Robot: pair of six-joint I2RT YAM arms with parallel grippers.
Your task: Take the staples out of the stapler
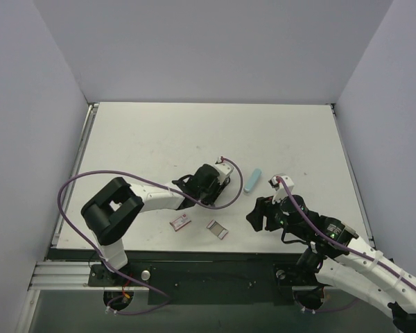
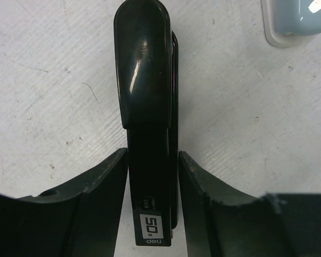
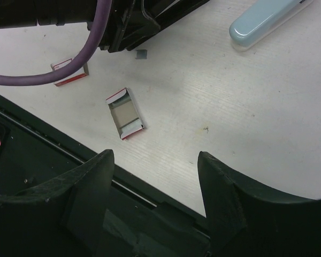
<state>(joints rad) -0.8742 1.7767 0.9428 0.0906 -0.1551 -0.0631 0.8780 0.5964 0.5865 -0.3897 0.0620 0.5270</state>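
**Left wrist:** A slim stapler (image 2: pixel 144 69) with a glossy black shell and a rounded nose is lying flat on the scuffed white table (image 2: pixel 53 80). Its rear is sitting between the matte black fingers (image 2: pixel 104 182) of the left gripper (image 2: pixel 153 155). The jaws are hugging both flanks at a narrow setting, and whether they are pressing cannot be told. A smooth pale blue case (image 2: pixel 305 16) is peeking in at the upper right.

**Right wrist:** The right gripper (image 3: pixel 155 158) is hovering with its jaws spread wide and nothing between them, above the table's near edge. Ahead, a small open box (image 3: pixel 124 113) with red ends and a dull tan inside is lying on the table. A second red-edged box (image 3: pixel 69 73) and a small grey piece (image 3: pixel 141 54) are lying beyond it, with the left arm's purple cable hanging above the table.

**Overhead:** The left arm is reaching to mid-table and covering most of the stapler. The blue case is lying just to its right, with both boxes nearer the bases.
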